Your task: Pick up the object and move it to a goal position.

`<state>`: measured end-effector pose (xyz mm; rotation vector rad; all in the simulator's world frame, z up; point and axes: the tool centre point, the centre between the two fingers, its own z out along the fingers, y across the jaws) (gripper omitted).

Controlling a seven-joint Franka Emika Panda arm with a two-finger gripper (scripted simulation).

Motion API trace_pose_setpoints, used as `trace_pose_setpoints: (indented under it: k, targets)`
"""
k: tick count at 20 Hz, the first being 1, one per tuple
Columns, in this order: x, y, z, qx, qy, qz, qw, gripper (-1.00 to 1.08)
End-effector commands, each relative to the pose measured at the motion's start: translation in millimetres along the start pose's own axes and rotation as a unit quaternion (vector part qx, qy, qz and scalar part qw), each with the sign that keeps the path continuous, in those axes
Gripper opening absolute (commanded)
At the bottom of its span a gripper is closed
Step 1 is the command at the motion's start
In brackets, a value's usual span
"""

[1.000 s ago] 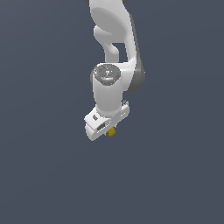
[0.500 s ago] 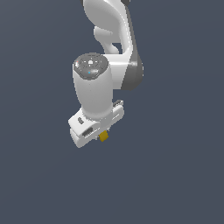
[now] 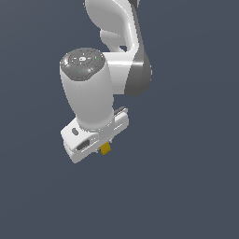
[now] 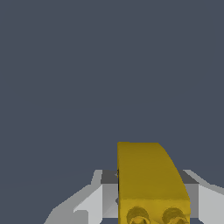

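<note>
The pincer holds the little yellow block by its flat sides; it looks light, rigid and smooth, so a firm squeeze suits.

One white arm, carrying one gripper. One small yellow-orange object, clamped between two grey fingers. Two round studs visible on that object's near face in the wrist view. Nothing else countable against the flat grey backdrop.
</note>
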<state>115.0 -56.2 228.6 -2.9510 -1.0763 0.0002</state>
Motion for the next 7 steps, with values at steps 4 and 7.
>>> trace_pose_setpoints:
  k: [4,7]
  targets:
    - [2.4,5.9,-5.3,0.000,0.000,0.000,1.0000,-1.00]
    - [2.7,6.6,-5.9,0.000,0.000,0.000,1.0000,-1.00]
